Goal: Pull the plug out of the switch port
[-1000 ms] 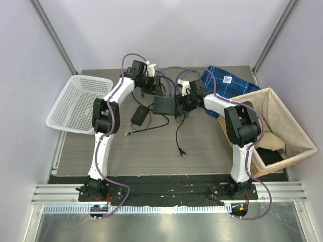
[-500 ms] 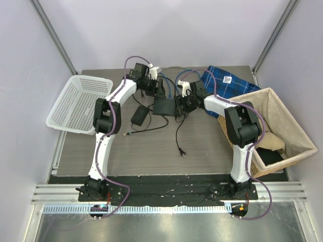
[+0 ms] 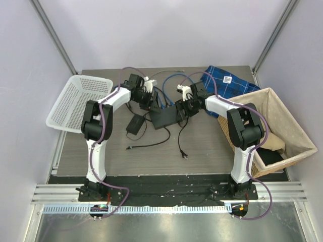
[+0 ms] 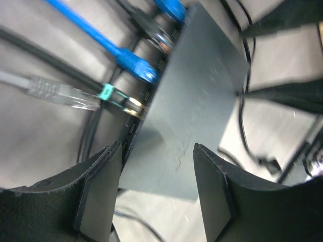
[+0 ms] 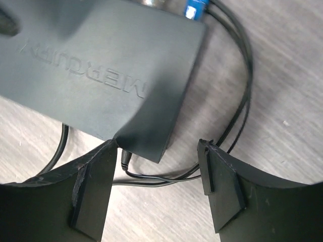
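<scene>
Over the switch box [image 4: 197,106], left gripper [image 4: 156,154] and right gripper [image 5: 156,148] hold their jaws wide apart.

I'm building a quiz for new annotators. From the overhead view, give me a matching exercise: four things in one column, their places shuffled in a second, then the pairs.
Things
1. white mesh basket
2. blue checked cloth
3. dark grey switch box
4. black power brick

Places
A. middle of the table, cables plugged into its far edge
B. far right corner, behind the tan basket
C. left edge of the table
D. just left of the switch box, slightly nearer

Pairs: 1-C, 2-B, 3-A, 4-D
</scene>
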